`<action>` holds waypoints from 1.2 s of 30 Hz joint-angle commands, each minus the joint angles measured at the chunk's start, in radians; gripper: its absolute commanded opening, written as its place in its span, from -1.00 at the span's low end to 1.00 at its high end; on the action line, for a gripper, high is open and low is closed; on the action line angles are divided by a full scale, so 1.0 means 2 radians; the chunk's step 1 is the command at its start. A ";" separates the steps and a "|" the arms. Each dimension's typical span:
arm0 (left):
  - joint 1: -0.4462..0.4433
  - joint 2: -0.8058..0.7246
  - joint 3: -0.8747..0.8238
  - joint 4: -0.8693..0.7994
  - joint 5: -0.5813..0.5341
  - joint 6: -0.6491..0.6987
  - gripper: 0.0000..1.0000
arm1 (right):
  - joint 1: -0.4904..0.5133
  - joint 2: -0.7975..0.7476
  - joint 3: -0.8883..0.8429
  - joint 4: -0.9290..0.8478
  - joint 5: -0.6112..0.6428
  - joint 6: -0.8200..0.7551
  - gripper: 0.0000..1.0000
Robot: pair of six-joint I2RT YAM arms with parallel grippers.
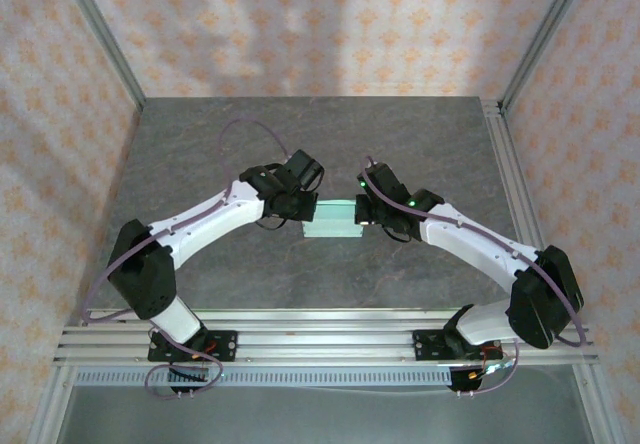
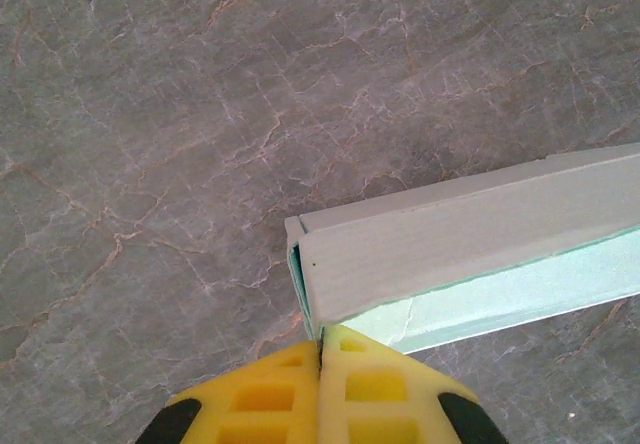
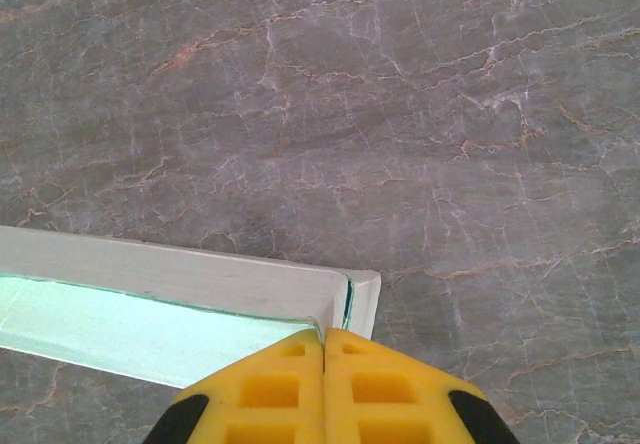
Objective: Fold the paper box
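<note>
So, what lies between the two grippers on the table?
In the top view the paper box fills the stretch between the left gripper and the right gripper, one at each end.

**Left arm** (image 1: 200, 219): base at the near left, dark elbow pushed out to the left, white forearm angled inward and away. Black wrist tipped downward.

**Left gripper** (image 1: 304, 207): at mid-scene. Its yellow fingers (image 2: 270, 394) are pressed flush, with a hairline seam between them.

**Right arm** (image 1: 480, 244): roughly mirrors the left. Base at the near right, dark elbow out to the right, white forearm angled inward. Black wrist carries a small green light.

**Right gripper** (image 1: 362, 210): yellow fingers (image 3: 385, 389) closed tight, seam upright in the wrist view.

**Spacing**: the two grippers face each other, near but apart.
</note>
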 commanded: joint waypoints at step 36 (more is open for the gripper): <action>-0.008 0.030 -0.027 0.006 -0.003 -0.028 -1.00 | 0.015 -0.045 -0.041 0.066 0.102 0.062 0.33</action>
